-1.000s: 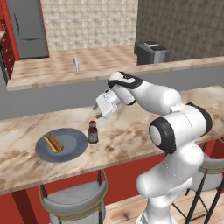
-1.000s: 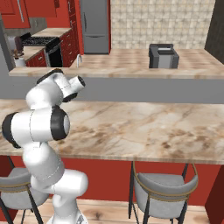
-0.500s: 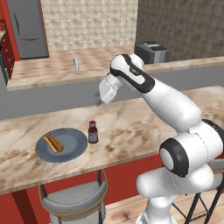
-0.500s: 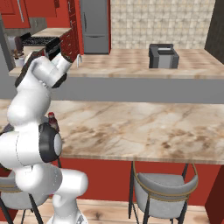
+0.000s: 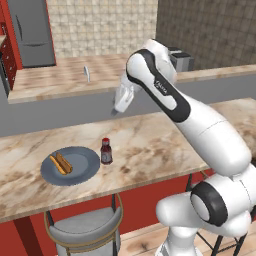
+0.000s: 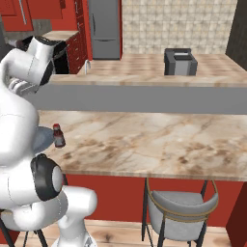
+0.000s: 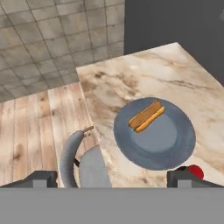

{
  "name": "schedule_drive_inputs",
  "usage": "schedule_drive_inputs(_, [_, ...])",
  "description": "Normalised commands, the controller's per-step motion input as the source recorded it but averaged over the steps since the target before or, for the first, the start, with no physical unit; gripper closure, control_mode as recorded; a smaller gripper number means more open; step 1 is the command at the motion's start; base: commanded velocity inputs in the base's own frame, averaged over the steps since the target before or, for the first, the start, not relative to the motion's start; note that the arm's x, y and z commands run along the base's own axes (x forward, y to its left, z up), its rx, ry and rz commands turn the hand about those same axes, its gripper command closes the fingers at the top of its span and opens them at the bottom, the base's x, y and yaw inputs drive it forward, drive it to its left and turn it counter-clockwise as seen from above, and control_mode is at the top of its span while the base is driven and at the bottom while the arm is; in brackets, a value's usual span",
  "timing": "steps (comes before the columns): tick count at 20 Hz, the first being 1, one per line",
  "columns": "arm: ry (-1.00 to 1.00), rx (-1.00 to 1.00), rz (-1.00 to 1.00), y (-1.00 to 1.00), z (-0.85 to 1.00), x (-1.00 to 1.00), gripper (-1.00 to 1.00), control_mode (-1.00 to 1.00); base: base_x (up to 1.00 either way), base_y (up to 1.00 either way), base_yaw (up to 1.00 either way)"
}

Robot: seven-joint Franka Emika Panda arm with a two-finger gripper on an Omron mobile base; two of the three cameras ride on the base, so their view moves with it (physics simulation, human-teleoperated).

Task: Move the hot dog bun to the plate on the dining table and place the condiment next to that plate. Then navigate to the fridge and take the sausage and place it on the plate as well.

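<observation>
Left base view: hot dog bun [image 5: 62, 163] on the plate [image 5: 82, 172], condiment [image 5: 106, 151] just beside it at 3 o'clock on the dining table [image 5: 150, 140]. Pincer [image 5: 119, 106] up high, released, empty.

Right base view: fridge [image 6: 104, 29] at 12, prob next stop; sausage still to fetch.

Hand view: no readable writing.

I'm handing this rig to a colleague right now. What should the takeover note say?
End effector: open, empty, raised above the beige marbled dining table.
Tan-yellow hot dog bun: on the round blue-grey plate.
Dark red condiment bottle: upright on the table beside the plate.
Done: bun and condiment placed.
Left: drive to the tall grey fridge, fetch the sausage, put it on the plate.
</observation>
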Motion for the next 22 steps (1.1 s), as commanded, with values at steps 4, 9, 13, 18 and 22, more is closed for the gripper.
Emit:
schedule_drive_inputs(4, [0.12, -0.01, -0.59, -0.39, 0.50, -0.38, -1.00, -1.00, 0.00, 0.00, 0.00])
schedule_drive_inputs(9, [0.03, 0.00, -0.68, -0.40, 0.52, -0.31, -1.00, -1.00, 0.00, 0.00, 0.00])
schedule_drive_inputs(13, [-0.05, 0.00, -0.63, -0.51, 0.42, -0.24, -1.00, -1.00, 0.00, 0.00, 0.00])
schedule_drive_inputs(18, [-0.07, -0.04, -0.59, -0.71, 0.03, -0.01, -1.00, -1.00, 0.00, 0.00, 0.00])
schedule_drive_inputs(22, [-0.07, 0.01, -0.40, -0.99, 0.02, 0.00, -1.00, -1.00, 0.00, 0.00, 0.00])
